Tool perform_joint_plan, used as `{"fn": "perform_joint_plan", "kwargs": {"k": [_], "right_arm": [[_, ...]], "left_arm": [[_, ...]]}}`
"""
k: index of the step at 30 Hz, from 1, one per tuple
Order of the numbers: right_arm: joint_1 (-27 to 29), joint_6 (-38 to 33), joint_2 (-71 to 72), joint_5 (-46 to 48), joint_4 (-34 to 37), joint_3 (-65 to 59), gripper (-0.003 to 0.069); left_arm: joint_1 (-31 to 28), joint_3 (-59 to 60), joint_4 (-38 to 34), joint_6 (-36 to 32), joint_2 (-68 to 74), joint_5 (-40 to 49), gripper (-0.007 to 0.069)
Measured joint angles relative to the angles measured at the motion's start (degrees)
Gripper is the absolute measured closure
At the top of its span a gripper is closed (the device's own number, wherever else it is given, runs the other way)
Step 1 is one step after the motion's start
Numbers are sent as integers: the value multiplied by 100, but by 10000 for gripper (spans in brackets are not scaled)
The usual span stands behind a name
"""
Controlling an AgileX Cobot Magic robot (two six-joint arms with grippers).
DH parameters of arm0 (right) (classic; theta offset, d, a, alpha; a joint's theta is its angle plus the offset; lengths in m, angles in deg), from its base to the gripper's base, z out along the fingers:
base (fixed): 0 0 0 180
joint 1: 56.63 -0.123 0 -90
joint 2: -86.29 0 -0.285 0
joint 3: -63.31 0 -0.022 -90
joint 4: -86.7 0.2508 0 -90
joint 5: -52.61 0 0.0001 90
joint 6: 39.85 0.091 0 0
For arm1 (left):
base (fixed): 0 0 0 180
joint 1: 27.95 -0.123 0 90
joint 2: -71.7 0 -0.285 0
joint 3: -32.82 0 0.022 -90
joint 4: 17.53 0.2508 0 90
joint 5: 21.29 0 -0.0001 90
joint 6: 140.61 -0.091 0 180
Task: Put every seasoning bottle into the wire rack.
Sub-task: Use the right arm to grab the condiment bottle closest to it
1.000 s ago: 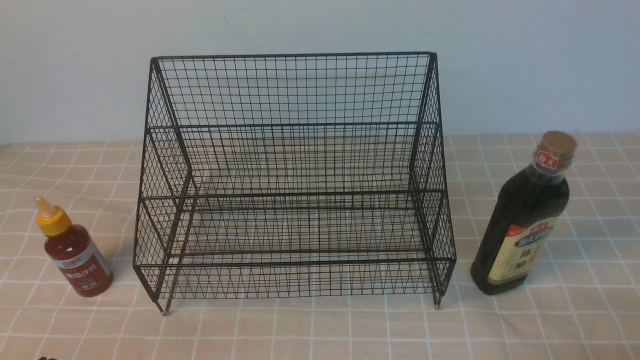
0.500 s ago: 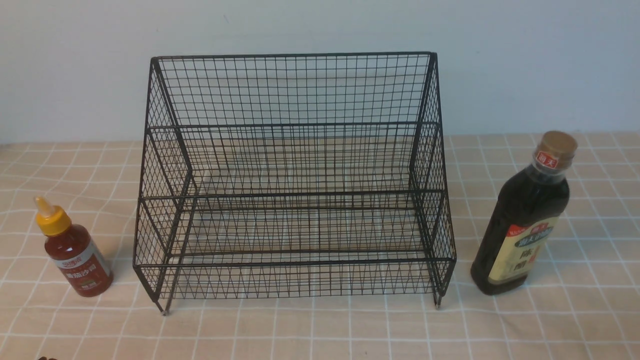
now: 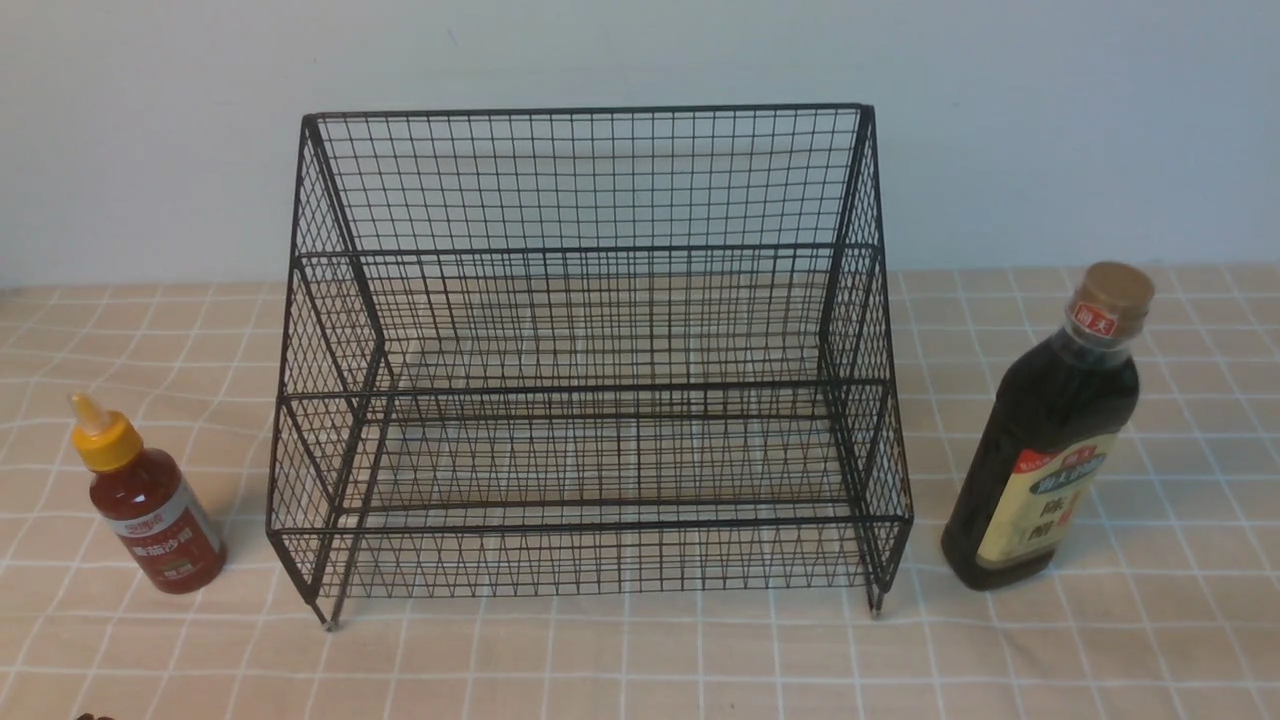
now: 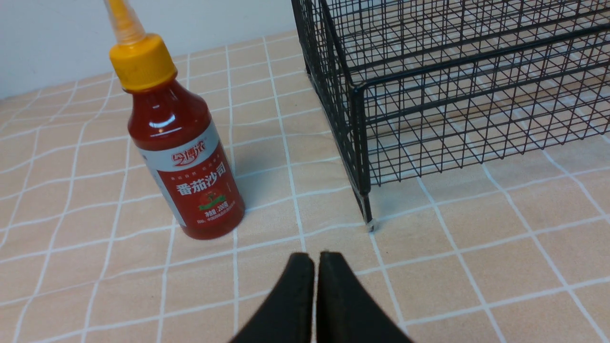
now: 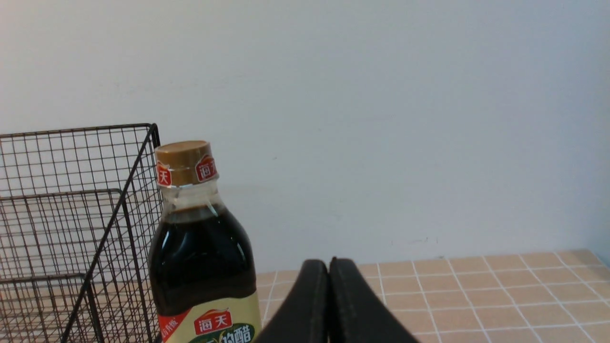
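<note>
Left wrist view: left gripper (image 4: 314, 257), closed and empty, sits just short of the red sauce bottle (image 4: 183, 157). Right wrist view: right gripper (image 5: 329, 264), likewise closed, near the vinegar bottle (image 5: 200, 247). Both bottles stand on the tabletop (image 3: 640, 660), flanking the empty wire rack (image 3: 590, 522). Advancing with jaws closed could topple either bottle.

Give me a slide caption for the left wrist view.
Shut left gripper facing an upright red sauce bottle beside the black wire rack.
</note>
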Motion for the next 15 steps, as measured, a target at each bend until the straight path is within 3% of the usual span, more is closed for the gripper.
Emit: {"fn": "perform_joint_plan", "kwargs": {"k": [5,10,15], "right_arm": [[0,117,0,-336,119,0,673],[0,1017,0,-1502,270,0,666],[0,1564,-92,-2090,-410,36,611]], "left_arm": [[0,0,0,0,0,0,631],[0,0,0,0,0,0,631],[0,0,0,0,0,0,631]]}}
